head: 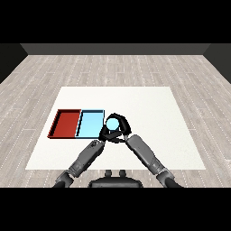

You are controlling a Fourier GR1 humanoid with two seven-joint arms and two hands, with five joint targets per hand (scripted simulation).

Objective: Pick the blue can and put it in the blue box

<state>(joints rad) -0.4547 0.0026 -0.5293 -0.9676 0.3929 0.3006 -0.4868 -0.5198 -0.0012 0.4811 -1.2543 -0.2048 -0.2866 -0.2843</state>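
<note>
White table [149,113] is carrying the red tray [65,122] and blue tray [89,124] side by side. I am holding the can [112,122] in my right hand [121,131], fingers curling round it, just beside the blue tray's right edge, so placing it is remaining. My left hand [104,134] is crowding close; I cannot tell its fingers.

Can [112,122] just right of 2 side-by-side trays [79,122] on table [153,117], between both hands [118,131].
</note>
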